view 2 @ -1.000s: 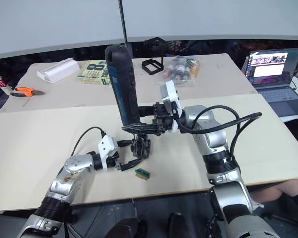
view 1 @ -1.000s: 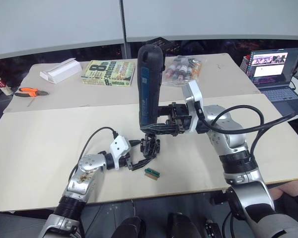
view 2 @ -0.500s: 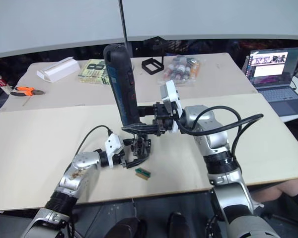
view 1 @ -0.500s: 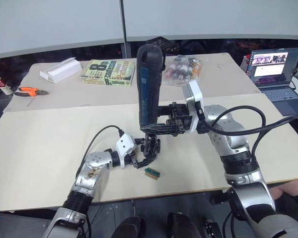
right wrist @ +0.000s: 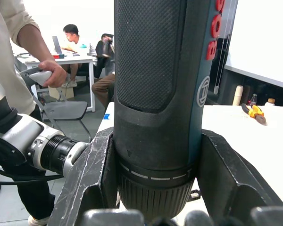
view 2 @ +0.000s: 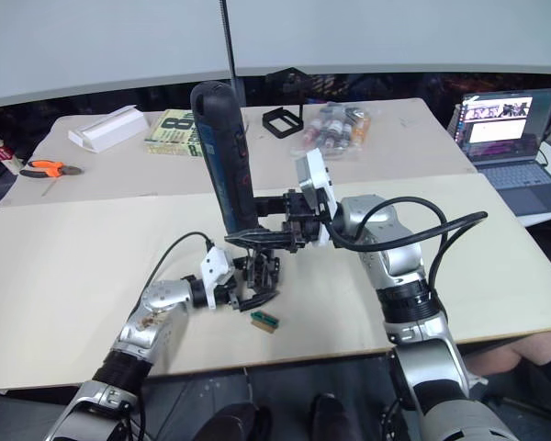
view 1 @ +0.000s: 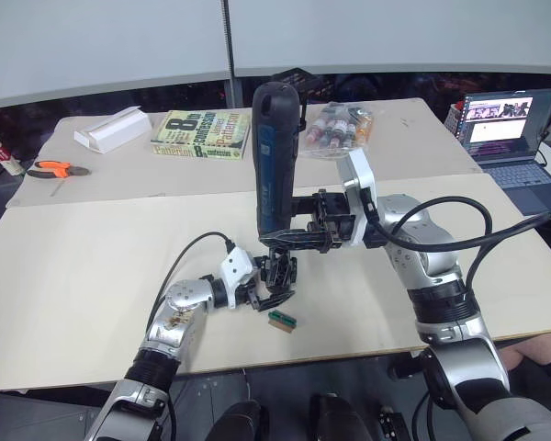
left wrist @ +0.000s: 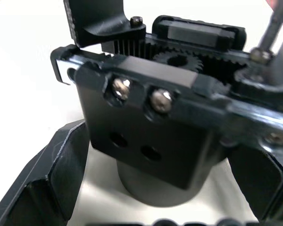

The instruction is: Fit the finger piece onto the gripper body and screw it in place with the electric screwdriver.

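Observation:
The electric screwdriver (view 1: 274,156) stands upright, tip down, with my right gripper (view 1: 280,241) shut on its lower end; in the right wrist view its fingers (right wrist: 93,175) clamp the collar below the textured grip. Its metal bit (left wrist: 270,34) comes down onto the gripper body (view 1: 277,272), a black geared block on the near table. My left gripper (view 1: 260,290) is open with the body (left wrist: 151,136) between its fingers (left wrist: 52,181). A black part with a screw (left wrist: 106,23) sits on top of the body; I cannot tell whether it is the finger piece.
A tiny green block (view 1: 281,320) lies just in front of the body. At the back of the table (view 1: 92,248) are a book (view 1: 202,134), a white box (view 1: 112,129), orange-handled pliers (view 1: 50,170) and a bag of bottles (view 1: 335,124). A laptop (view 1: 510,129) sits far right. People (right wrist: 19,52) stand and sit beyond the table.
My left gripper has moved right, up to the gripper body, and its fingers now stand on either side of it. The right arm and the screwdriver have stayed put.

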Action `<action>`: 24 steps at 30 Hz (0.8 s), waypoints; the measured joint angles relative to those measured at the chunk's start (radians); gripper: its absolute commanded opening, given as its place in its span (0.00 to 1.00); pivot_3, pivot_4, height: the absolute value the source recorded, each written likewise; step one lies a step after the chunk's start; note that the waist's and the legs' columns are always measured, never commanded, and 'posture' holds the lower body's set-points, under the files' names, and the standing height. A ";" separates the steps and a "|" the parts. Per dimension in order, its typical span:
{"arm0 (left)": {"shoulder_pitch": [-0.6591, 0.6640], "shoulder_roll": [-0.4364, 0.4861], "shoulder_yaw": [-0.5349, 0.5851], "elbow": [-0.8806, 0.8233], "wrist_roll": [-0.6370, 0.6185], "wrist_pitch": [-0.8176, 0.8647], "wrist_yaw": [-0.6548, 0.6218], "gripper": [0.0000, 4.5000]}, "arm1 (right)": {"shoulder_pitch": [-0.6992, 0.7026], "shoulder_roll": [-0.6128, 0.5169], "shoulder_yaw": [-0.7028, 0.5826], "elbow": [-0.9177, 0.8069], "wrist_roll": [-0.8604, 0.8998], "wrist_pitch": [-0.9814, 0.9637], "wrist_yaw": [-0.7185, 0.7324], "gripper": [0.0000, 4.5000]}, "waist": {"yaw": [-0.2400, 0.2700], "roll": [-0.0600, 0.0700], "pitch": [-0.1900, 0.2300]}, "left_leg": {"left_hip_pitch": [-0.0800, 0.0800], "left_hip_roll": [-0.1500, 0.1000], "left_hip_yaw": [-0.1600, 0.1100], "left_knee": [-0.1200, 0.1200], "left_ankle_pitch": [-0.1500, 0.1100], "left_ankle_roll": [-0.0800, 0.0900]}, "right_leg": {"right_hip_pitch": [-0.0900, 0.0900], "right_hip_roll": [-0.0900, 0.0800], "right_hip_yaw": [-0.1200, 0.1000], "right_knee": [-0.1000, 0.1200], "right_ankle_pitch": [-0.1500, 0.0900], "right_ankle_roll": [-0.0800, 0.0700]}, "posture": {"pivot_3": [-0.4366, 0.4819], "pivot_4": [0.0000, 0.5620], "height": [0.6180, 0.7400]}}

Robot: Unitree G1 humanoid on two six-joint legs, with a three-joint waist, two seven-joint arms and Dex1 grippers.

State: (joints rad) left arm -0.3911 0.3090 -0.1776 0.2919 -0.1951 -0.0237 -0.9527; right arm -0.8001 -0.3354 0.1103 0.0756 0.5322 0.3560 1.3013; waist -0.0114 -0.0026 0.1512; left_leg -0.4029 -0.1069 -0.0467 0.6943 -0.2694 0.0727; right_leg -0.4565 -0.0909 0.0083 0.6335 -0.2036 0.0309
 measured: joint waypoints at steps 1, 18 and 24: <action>0.000 -0.001 -0.002 0.000 0.002 -0.003 -0.003 0.59 | 0.000 0.000 0.000 0.000 0.000 0.000 -0.001 0.43 | 0.000 0.000 0.000 | 0.000 0.000 0.000 0.000 0.000 0.000 | 0.000 0.000 0.000 0.000 0.000 0.000 | 0.48 0.27 1.00; 0.000 -0.001 0.000 0.010 0.006 -0.022 -0.003 0.55 | 0.002 0.001 0.016 -0.012 -0.009 0.000 -0.032 0.43 | 0.000 0.000 0.000 | 0.000 0.000 0.000 0.001 0.000 0.000 | 0.000 0.000 0.000 0.001 0.000 0.000 | 0.48 0.27 1.00; 0.000 -0.001 0.000 0.014 0.006 -0.021 -0.002 0.55 | -0.007 -0.006 0.037 -0.018 -0.020 0.006 -0.049 0.43 | -0.001 0.000 0.000 | 0.002 0.000 0.000 0.001 0.000 0.000 | 0.000 0.000 0.001 0.006 0.000 0.000 | 0.48 0.27 1.00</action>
State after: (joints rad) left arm -0.3909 0.3084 -0.1781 0.3056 -0.1894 -0.0451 -0.9544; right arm -0.8073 -0.3417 0.1477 0.0574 0.5117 0.3616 1.2526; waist -0.0120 -0.0027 0.1507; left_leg -0.4011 -0.1069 -0.0466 0.6952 -0.2694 0.0726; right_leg -0.4560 -0.0910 0.0088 0.6394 -0.2036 0.0309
